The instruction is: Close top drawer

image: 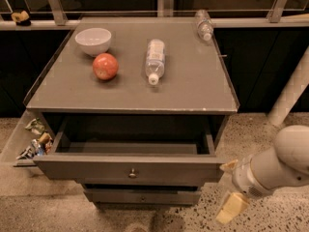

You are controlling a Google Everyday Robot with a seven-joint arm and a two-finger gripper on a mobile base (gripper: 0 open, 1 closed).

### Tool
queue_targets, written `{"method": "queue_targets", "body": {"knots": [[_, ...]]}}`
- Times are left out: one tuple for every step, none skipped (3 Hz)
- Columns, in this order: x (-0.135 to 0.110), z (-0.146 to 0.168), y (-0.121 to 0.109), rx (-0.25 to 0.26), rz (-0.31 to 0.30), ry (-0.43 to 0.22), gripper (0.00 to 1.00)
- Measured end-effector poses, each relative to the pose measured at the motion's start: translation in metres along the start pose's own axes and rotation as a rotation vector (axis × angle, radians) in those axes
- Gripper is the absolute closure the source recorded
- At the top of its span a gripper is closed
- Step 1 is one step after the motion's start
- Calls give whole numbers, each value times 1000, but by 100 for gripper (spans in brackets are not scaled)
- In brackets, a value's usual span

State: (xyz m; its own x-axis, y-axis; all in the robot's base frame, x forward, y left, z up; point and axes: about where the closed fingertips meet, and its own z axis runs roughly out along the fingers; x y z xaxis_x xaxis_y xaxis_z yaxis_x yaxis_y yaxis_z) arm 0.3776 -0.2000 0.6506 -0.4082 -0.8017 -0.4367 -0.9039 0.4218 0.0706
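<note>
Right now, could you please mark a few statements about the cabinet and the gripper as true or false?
The top drawer is pulled out. True.
The apple sits inside the bowl. False: it lies beside the bowl on the cabinet top.
The gripper grips the knob. False: it is open, by the drawer front's right end, away from the knob.
A bottle lies on its side on the cabinet top. True.

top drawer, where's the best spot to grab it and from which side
The small round knob at the centre of the flat front of the top drawer, approached straight from the front. The drawer stands pulled out and its panel is otherwise plain. The gripper sits by the right front corner, so it would likely need to shift toward centre.
</note>
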Motion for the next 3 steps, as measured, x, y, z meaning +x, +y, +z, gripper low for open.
{"method": "queue_targets", "body": {"knots": [[-46,-42,-8,19,-141,-128,0],[-74,-56,-15,-23,-308,-171,0],[-74,-56,-15,-23,-308,-171,0]]}}
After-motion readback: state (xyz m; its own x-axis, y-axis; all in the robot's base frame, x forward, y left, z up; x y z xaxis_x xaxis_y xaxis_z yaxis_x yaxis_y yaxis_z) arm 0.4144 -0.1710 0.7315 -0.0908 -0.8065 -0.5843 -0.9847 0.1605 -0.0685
